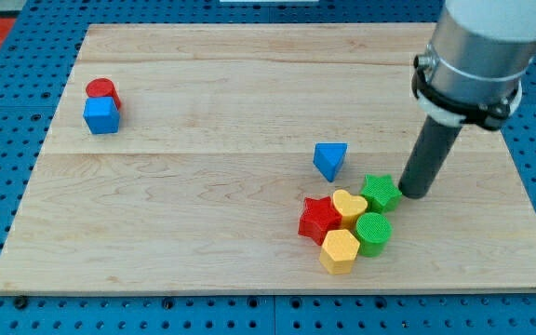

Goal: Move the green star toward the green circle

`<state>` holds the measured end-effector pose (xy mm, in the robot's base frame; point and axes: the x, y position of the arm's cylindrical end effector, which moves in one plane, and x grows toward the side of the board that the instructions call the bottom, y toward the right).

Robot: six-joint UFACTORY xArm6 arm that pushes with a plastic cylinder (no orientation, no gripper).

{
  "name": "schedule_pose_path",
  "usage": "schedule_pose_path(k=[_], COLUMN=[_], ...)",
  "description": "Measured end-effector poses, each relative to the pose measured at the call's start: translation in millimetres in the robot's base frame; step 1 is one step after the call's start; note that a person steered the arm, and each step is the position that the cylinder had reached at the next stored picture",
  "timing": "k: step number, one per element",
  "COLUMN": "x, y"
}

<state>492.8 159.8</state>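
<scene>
The green star lies on the wooden board at the view's lower right. The green circle sits just below it, nearly touching. My tip is right beside the green star, on its right side, touching or almost touching it. The rod rises up and to the right from there.
A yellow heart, a red star and a yellow hexagon crowd the left of the green pair. A blue triangle lies above them. A red circle and a blue cube sit at the upper left.
</scene>
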Motion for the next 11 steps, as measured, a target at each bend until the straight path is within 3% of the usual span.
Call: schedule_pose_path(k=[1, 3, 4, 6, 8, 10, 11], x=[-14.7, -94.9, -72.7, -26.3, -16.8, 18.6, 2.0], y=[-38.7, -53.0, -92.9, -68.4, -41.2, -56.4, -24.2])
